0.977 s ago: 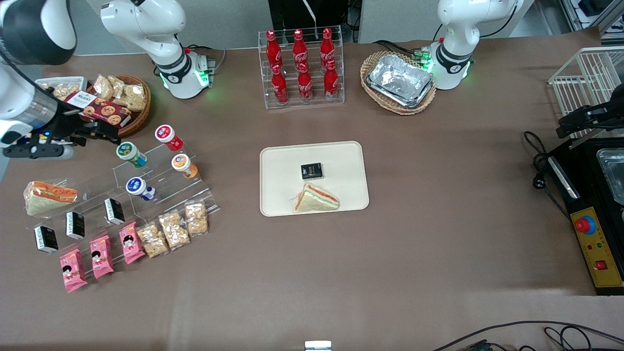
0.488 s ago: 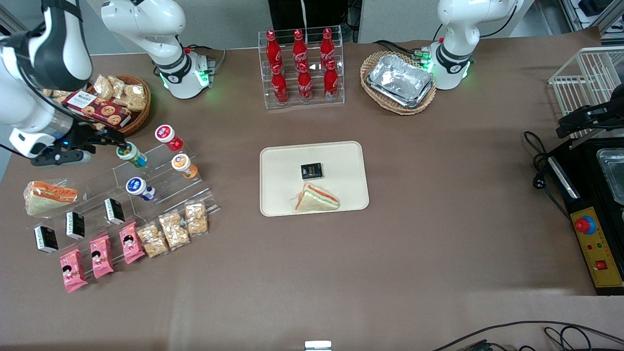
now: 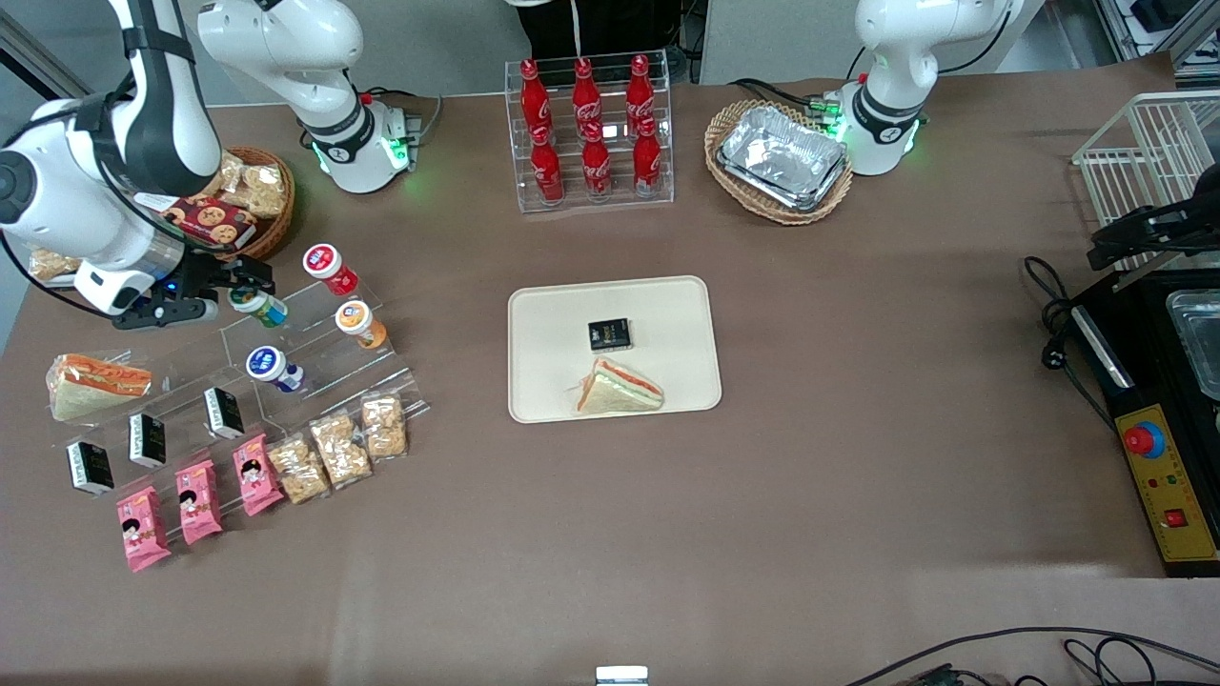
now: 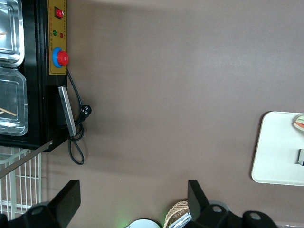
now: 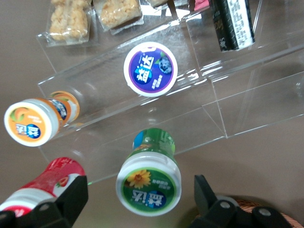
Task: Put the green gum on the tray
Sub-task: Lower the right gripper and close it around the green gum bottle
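The green gum [image 5: 149,183] is a small bottle with a white, green-rimmed lid bearing a yellow flower; it leans on the top step of a clear acrylic stand [image 3: 315,357]. My gripper [image 3: 250,283] hangs just above the green gum [image 3: 257,307], open, with its two black fingers [image 5: 71,199] set wide on either side of the lid and not touching it. The cream tray [image 3: 667,314] lies mid-table, toward the parked arm's end from the stand, holding a sandwich [image 3: 618,389] and a small black box [image 3: 609,333].
Beside the green gum on the stand are a red-lidded bottle [image 3: 329,267], an orange-lidded one [image 3: 359,323] and a blue-lidded one [image 3: 273,366]. Black boxes [image 3: 223,412], snack bags [image 3: 341,446] and pink packets [image 3: 198,499] fill the lower steps. A wicker basket of snacks [image 3: 253,205] stands close to the arm.
My gripper has moved a little sideways and come down over the green gum. The bottles have not shifted.
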Tool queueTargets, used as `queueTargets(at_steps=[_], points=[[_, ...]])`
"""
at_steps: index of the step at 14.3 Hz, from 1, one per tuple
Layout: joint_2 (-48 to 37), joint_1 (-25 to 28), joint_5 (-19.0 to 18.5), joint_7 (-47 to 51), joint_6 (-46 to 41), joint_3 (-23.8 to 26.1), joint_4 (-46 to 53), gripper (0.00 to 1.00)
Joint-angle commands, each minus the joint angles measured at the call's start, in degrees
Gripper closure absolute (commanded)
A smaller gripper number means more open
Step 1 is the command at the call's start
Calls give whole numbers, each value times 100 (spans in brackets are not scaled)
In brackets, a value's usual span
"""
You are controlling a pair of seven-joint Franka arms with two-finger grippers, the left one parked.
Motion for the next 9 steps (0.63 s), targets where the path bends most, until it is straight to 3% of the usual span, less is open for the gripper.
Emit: queueTargets(at_steps=[1,2,3,7,8,9], points=[[-18,-18,-83,-56,319,8,-246,2],[8,-26,-83,-56,337,8,-254,14],[35,-26,-83,-108,363,8,-254,36],[87,-149,-83,-442,398,8,-219,84],[88,-149,-83,-460,381,8,-193,93],[79,-149,-83,-460,320,8,-97,94]])
